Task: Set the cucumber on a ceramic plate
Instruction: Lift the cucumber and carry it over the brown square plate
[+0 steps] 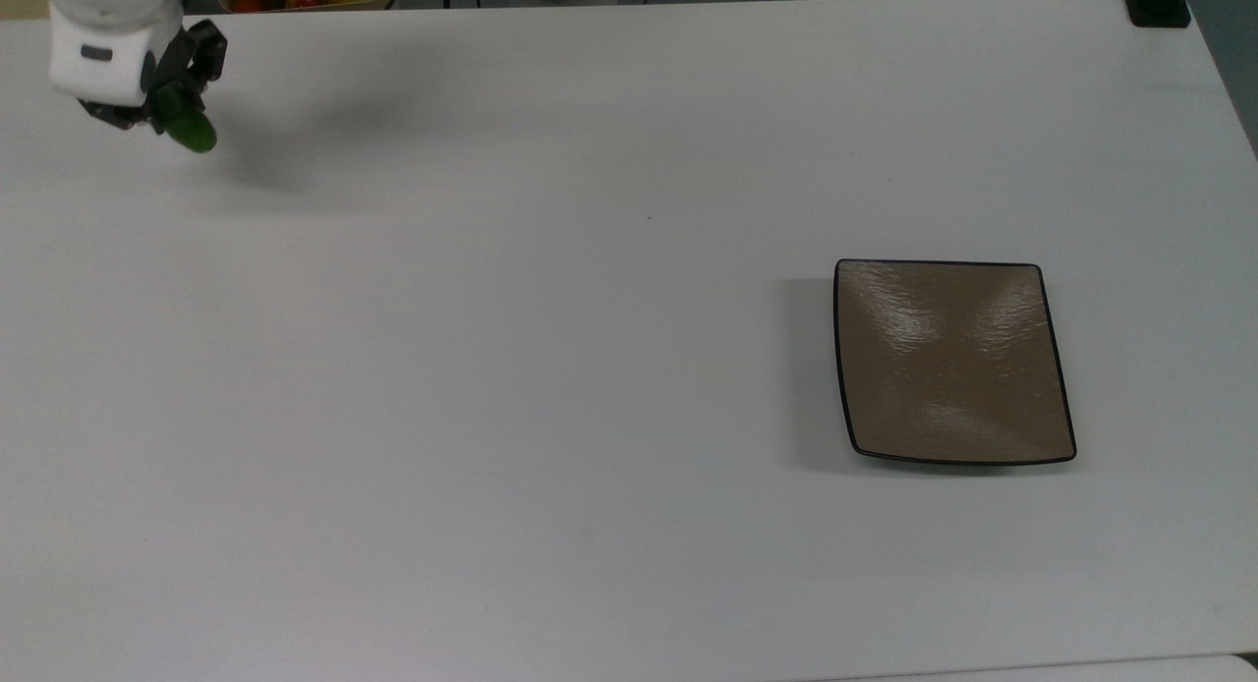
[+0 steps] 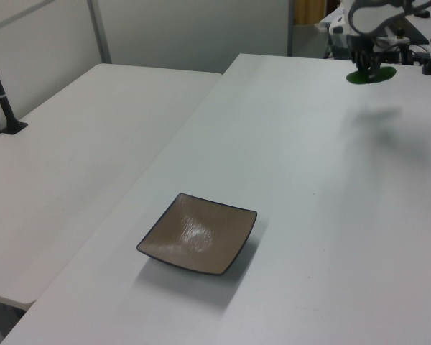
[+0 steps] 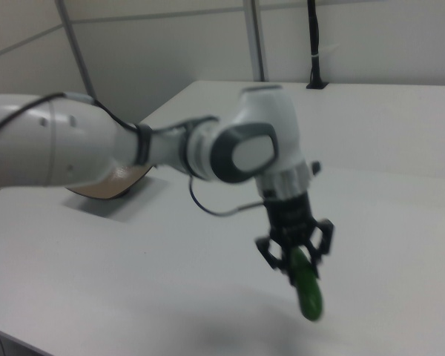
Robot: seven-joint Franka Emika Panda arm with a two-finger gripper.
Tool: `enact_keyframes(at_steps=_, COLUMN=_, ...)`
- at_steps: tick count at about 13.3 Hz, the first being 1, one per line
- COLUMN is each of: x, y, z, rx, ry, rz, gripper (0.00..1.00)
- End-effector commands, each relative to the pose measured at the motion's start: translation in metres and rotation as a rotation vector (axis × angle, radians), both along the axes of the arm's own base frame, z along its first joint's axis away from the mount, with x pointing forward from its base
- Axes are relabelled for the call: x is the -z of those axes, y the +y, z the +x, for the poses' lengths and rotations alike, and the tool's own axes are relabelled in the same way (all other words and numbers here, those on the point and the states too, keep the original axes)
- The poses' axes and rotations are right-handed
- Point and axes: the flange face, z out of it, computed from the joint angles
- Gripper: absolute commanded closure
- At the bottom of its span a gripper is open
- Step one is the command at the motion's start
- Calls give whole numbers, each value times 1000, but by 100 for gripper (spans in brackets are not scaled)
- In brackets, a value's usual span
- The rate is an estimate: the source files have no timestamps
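A lab or office-like test room: long plain white tables [image 2: 287,187] pushed side by side, grey partition wall panels [image 2: 194,32] behind them, and a black clamp-mounted pole [image 2: 1,100] fixed at the edge of the neighbouring table [image 2: 79,144], beside a white robot arm [image 3: 96,148].
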Motion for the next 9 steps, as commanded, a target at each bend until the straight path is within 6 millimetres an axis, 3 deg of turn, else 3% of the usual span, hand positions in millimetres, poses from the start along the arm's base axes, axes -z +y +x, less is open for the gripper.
enact_keyframes(at_steps=1, x=-51, y=49, z=-9, rx=64, ry=-18, rz=96, gripper=96)
enact_keyframes(at_steps=4, x=-80, y=93, z=-1, rx=200, ry=-42, rz=114, gripper=96)
enact_keyframes(at_steps=9, x=-92, y=192, z=20, rx=443, ry=-83, rz=149, gripper=95)
